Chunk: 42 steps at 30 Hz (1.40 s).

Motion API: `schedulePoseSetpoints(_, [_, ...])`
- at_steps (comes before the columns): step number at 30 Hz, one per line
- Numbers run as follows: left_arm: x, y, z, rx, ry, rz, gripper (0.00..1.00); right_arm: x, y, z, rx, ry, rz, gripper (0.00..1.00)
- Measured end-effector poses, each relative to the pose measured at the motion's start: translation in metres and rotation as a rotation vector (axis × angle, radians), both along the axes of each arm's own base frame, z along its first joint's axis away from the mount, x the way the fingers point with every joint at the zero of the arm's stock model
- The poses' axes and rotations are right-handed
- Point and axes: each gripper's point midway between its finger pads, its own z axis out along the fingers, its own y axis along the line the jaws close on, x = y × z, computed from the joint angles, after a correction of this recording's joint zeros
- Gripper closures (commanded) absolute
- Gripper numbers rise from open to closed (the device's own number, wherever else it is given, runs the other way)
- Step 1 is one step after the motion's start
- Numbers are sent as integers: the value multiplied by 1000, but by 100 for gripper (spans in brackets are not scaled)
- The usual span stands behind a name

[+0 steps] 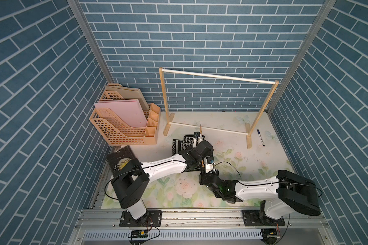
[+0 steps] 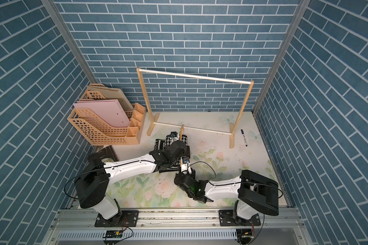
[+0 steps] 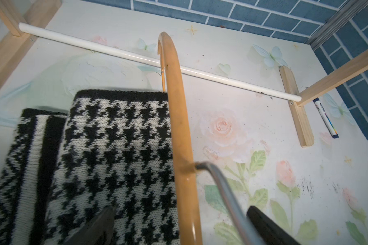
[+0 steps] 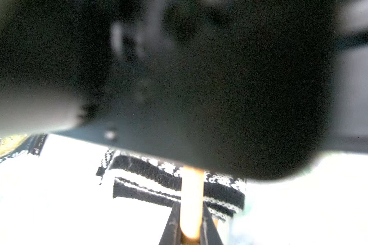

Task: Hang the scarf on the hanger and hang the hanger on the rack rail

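**Scarf (image 3: 119, 148) lies across the hanger (image 3: 180, 127); the left grasp comes next**

Nearest the robot, the right gripper (image 4: 191, 212) is clamped on the near end of the hanger's wooden arm. In the right wrist view the pale wood runs straight up from between its dark jaws. The left arm's body blocks most of that view.

Beyond it, the left gripper (image 3: 180, 212) hangs over the hanger with its jaws spread wide and nothing held. One of its fingers (image 3: 100, 224) is above the houndstooth cloth and the other is on the far side of the metal hook (image 3: 221, 191).

The hanger stands on edge on the floral table (image 1: 232, 161). The scarf rests on the table and meets the hanger. In the right wrist view its black-edged folds show on both sides of the wood. The thin lower bar (image 3: 163, 78) disappears under the scarf's black edge, so the cloth seems to be draped over it, though the crossing itself is hidden.

Threading looks done, and the step in hand is probably the left arm reaching in to grasp. The next move likely falls to the left gripper, which would close at the hanger while the scarf stays low. Any later lift should be firm and level, because the knit could slide toward the lower end.

Farther back stand the wooden rack (image 1: 219, 76), a marker (image 1: 260, 137) and a file organiser (image 1: 123, 131).
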Motion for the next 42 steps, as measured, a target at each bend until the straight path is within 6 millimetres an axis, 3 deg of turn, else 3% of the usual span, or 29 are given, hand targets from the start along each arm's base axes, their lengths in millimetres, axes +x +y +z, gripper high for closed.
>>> schedulePoseSetpoints(9, [-12,32,38,48,-39,-28,0,-1,22,32,70,-67,43,100])
schedulePoseSetpoints(15, [-18,37,31,73,-28,-64,0,2,21,24,53,-59,27,100])
schedulePoseSetpoints(24, [-17,17,-4,80,46,-120,1,10,7,1,35,-2,-62,100])
schedulePoseSetpoints(26, [-16,14,-9,76,55,-130,10,11,5,-3,36,7,-76,100])
schedulePoseSetpoints(29, [-13,7,-11,67,73,-147,19,15,3,-7,56,20,-104,100])
schedulePoseSetpoints(36, [-3,-19,-12,-22,165,-198,17,19,-6,-8,142,17,-146,100])
schedulePoseSetpoints(42, [-10,-36,-12,-117,240,-246,17,13,-7,-1,208,-29,-134,100])
